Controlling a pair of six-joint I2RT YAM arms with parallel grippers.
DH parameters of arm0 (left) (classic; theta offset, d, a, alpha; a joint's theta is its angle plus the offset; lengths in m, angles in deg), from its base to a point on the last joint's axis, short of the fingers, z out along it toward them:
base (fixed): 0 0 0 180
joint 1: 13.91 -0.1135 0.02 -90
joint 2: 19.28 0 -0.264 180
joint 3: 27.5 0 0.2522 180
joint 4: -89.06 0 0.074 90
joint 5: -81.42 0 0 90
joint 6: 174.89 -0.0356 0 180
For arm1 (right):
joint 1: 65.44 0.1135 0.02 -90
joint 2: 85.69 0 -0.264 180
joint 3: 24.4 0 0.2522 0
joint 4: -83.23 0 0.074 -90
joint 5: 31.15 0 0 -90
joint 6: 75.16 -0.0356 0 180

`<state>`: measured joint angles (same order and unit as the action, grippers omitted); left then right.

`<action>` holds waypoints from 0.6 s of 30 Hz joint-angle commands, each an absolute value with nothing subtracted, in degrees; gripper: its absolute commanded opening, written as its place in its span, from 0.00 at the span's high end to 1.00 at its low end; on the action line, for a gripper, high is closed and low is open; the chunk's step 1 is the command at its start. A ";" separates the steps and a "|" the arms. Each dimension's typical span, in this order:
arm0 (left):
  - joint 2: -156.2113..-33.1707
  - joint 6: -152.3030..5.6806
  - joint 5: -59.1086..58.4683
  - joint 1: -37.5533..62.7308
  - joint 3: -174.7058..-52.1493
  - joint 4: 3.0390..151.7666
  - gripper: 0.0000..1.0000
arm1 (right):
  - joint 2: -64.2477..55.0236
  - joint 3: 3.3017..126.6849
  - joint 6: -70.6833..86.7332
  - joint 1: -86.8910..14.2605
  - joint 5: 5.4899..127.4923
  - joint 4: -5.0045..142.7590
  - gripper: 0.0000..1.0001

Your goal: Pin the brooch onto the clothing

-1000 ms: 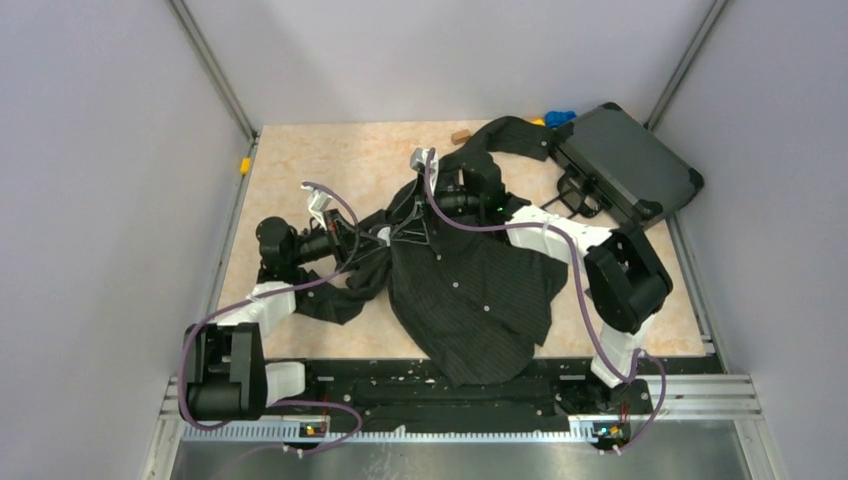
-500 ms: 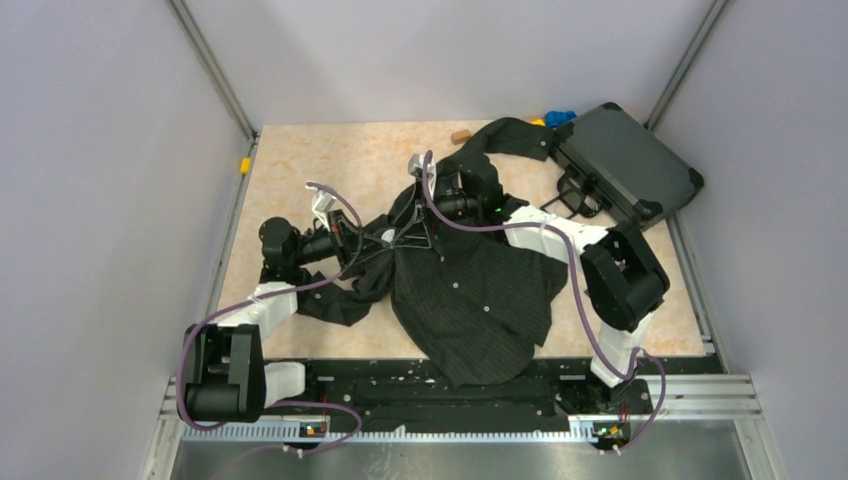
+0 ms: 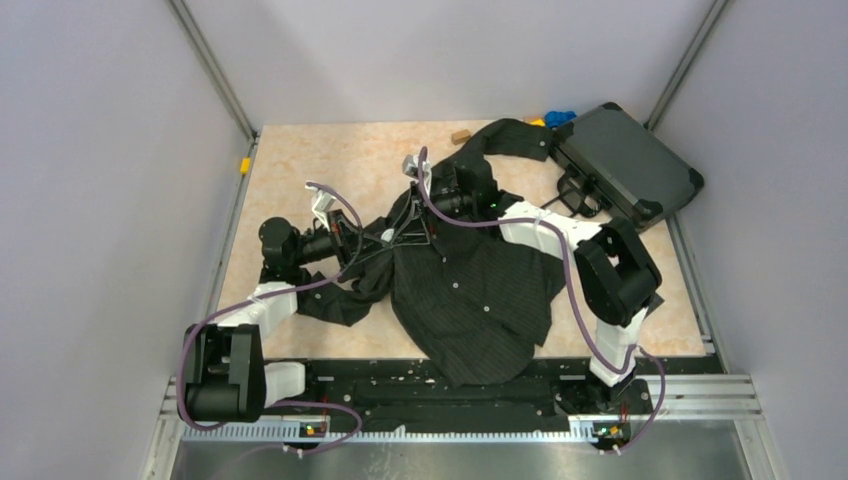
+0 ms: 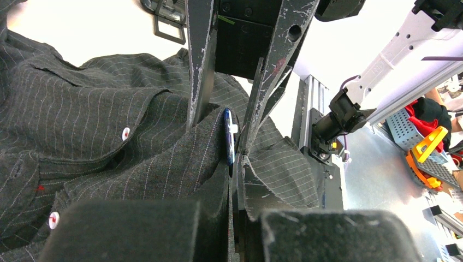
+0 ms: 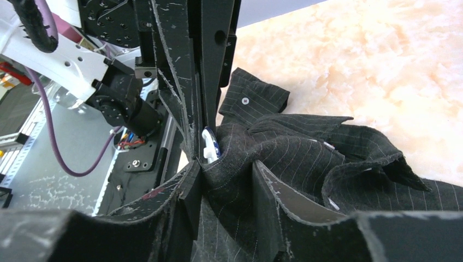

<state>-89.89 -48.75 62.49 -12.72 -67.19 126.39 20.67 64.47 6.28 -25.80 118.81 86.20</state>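
Note:
The black pinstriped shirt (image 3: 470,290) lies crumpled mid-table; it also shows in the left wrist view (image 4: 109,125) and the right wrist view (image 5: 306,147). Both grippers meet at its upper left part. The brooch (image 4: 229,143), a small blue disc with a white back, stands edge-on against a raised fold; it also shows in the right wrist view (image 5: 210,144) and, as a small white patch, in the top view. My left gripper (image 4: 236,164) is shut, with the brooch's edge at its tips. My right gripper (image 5: 226,169) is closing on the fold between its fingers, right beside the brooch.
A dark hard case (image 3: 625,165) lies at the back right beside the shirt's sleeve end, a bright-blue toy piece (image 3: 560,117) behind it. A small brown object (image 3: 461,135) is at the back, a yellow one (image 3: 244,165) at the left edge.
My right arm's wrist and elbow have shifted slightly to the left. The left arm and the shirt have hardly moved.

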 commanded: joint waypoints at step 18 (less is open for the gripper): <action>-87.38 -53.91 65.85 -9.84 -70.02 122.51 1.00 | 30.23 84.86 29.05 -23.59 125.84 49.82 0.87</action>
<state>-89.61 -52.18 62.55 -12.00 -67.19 121.30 27.52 80.03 21.06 -25.61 127.01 57.20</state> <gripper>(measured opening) 0.019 0.151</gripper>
